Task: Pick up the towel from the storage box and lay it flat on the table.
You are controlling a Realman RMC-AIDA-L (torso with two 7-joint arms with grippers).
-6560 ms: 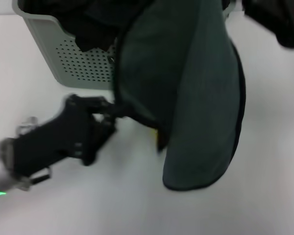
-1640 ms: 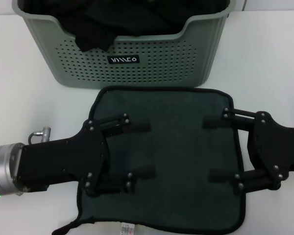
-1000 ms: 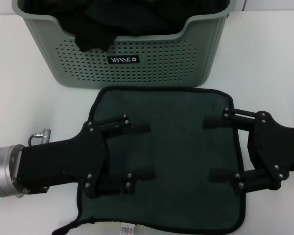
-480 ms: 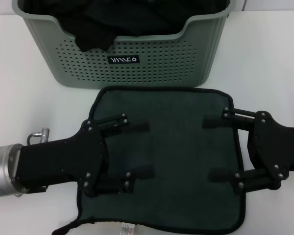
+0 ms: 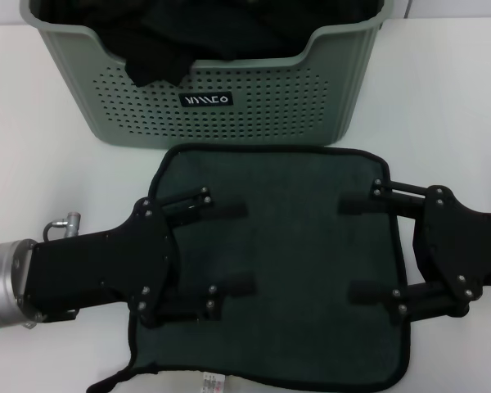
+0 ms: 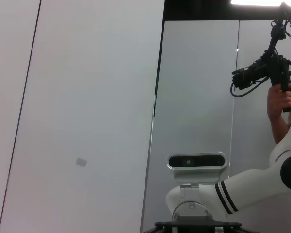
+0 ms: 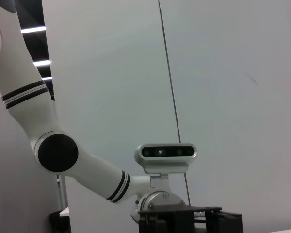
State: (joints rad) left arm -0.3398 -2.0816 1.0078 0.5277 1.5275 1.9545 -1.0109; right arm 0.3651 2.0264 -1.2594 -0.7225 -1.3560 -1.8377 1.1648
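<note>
1. Towel (image 5: 286,262) spread flat, dark green face up, on the white bench (image 5: 41,164), just at 6 o'clock of the storage box (image 5: 254,115).
2. Roughly square, black stitched edging all round; small white tag (image 5: 210,381) at the near edge, near corner at 7 o'clock curled into a loose black tail.
3. Left pincer (image 5: 236,249) over the towel's 9 o'clock half, fingers spread wide apart, holding nothing.
4. Right pincer (image 5: 353,249) over the 3 o'clock half, fingers likewise wide apart, empty.
5. Storage box sage green, perforated walls, black label (image 5: 207,100) with white letters, black cloths (image 5: 172,41) heaped inside.
</note>
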